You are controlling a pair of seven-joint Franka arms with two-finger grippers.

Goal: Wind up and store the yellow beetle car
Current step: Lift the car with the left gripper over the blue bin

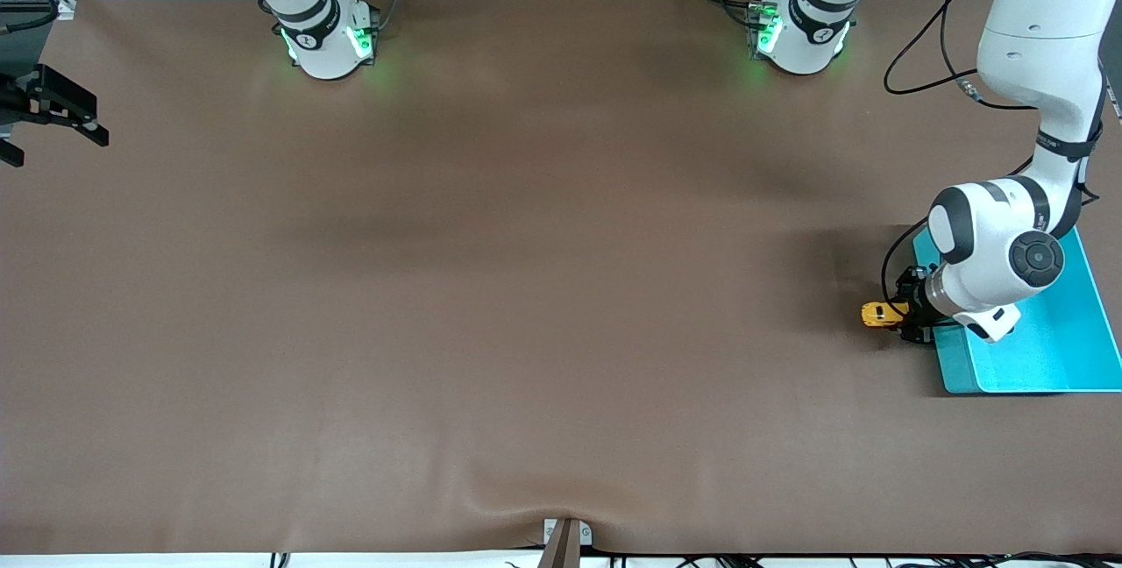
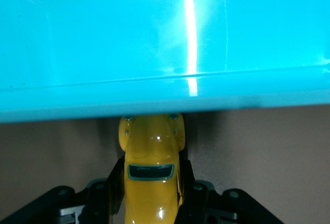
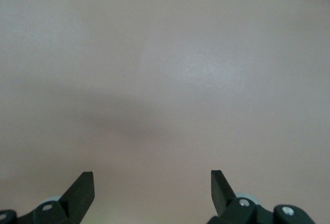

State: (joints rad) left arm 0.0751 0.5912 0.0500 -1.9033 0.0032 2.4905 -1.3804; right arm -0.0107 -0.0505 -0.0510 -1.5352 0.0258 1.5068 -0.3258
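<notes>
The yellow beetle car is low over the brown table, just beside the turquoise bin on the side toward the right arm's end. My left gripper is shut on it. In the left wrist view the black fingers press both flanks of the car, and the bin's rim hides one end of the car. My right gripper waits open at the right arm's end of the table, with nothing between its fingertips.
The bin stands at the left arm's end of the table, partly under the left arm's wrist. A small bracket sits at the table edge nearest the front camera. Cables hang by the left arm's base.
</notes>
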